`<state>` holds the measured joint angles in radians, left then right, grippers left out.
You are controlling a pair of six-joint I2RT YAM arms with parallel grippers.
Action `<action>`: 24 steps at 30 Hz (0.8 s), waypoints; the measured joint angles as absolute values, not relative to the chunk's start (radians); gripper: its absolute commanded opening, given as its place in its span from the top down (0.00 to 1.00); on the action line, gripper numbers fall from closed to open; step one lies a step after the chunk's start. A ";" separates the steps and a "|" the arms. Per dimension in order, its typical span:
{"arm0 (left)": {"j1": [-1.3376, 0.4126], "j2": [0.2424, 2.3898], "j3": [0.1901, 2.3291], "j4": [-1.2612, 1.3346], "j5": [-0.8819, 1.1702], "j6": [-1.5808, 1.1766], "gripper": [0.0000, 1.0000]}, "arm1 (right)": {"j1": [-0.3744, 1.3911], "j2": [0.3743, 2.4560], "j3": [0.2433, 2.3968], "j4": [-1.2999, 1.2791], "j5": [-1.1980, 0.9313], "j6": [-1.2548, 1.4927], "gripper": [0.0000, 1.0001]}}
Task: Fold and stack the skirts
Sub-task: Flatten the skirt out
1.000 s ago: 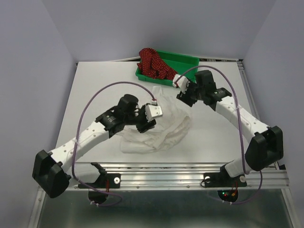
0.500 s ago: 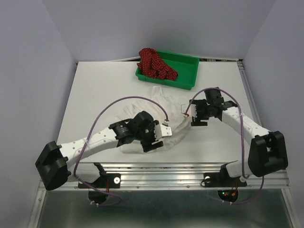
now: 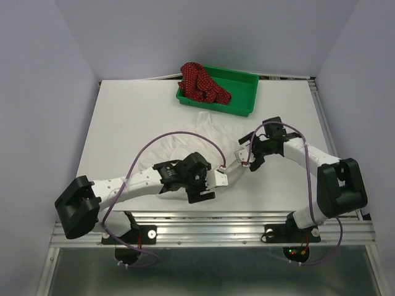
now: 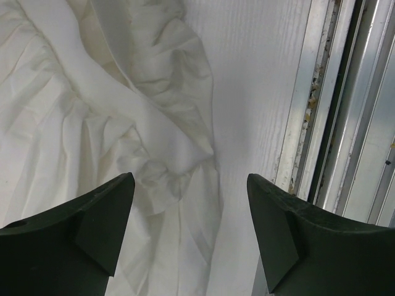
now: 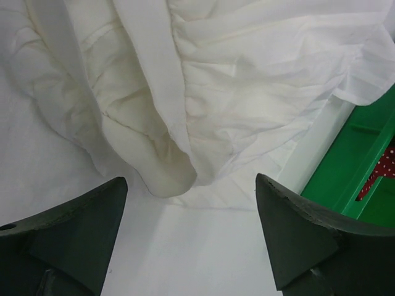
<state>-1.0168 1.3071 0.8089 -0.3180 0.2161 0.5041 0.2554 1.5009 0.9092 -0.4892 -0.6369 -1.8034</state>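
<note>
The white skirt [image 3: 207,126] lies crumpled in the middle of the table, its ruffled tiers filling the left wrist view [image 4: 111,105] and the right wrist view [image 5: 234,68]. My left gripper [image 3: 219,180] [image 4: 190,180] hangs open over the skirt's near right edge, with nothing between its fingers. My right gripper [image 3: 244,158] [image 5: 191,180] is open too, just off the cloth's right edge over bare table. The dark red dotted skirt [image 3: 200,83] [image 5: 386,168] is bunched in the green tray [image 3: 242,97].
The green tray [image 5: 364,154] stands at the back of the table, just beyond the white skirt. The metal rail of the table's near edge [image 4: 336,123] runs close to my left gripper. Purple cables loop over both arms.
Both arms have swung toward the near edge of the table, and both grippers have opened wider. The white skirt now lies loose under them.
</note>
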 measured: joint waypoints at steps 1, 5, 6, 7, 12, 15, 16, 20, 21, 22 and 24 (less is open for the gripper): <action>-1.029 1.312 0.809 -0.314 0.213 0.504 0.15 | 0.255 1.501 0.893 -0.477 -0.648 -1.814 0.14; -1.067 1.332 0.808 -0.303 0.201 0.501 0.21 | 0.255 1.502 0.854 -0.449 -0.682 -1.850 0.30; -1.074 1.336 0.805 -0.300 0.194 0.500 0.23 | 0.255 1.502 0.848 -0.440 -0.687 -1.853 0.33; -1.079 1.340 0.804 -0.297 0.190 0.498 0.24 | 0.255 1.502 0.845 -0.432 -0.691 -1.855 0.35; -1.092 1.415 0.816 -0.286 0.136 0.471 0.25 | 0.255 1.522 0.836 -0.375 -0.706 -1.853 0.45; -1.093 1.469 0.828 -0.280 0.089 0.443 0.24 | 0.255 1.544 0.836 -0.347 -0.706 -1.847 0.54; -1.093 1.482 0.830 -0.278 0.071 0.432 0.23 | 0.255 1.551 0.836 -0.340 -0.706 -1.847 0.57; -1.115 1.502 0.834 -0.263 -0.026 0.397 0.21 | 0.256 1.553 0.836 -0.329 -0.708 -1.850 0.84; -1.121 1.509 0.837 -0.257 -0.051 0.389 0.20 | 0.257 1.553 0.836 -0.329 -0.708 -1.851 0.88; -1.124 1.515 0.839 -0.253 -0.068 0.384 0.20 | 0.257 1.553 0.836 -0.329 -0.708 -1.852 0.91; -1.133 1.525 0.841 -0.243 -0.104 0.379 0.20 | 0.257 1.555 0.836 -0.327 -0.708 -1.851 0.99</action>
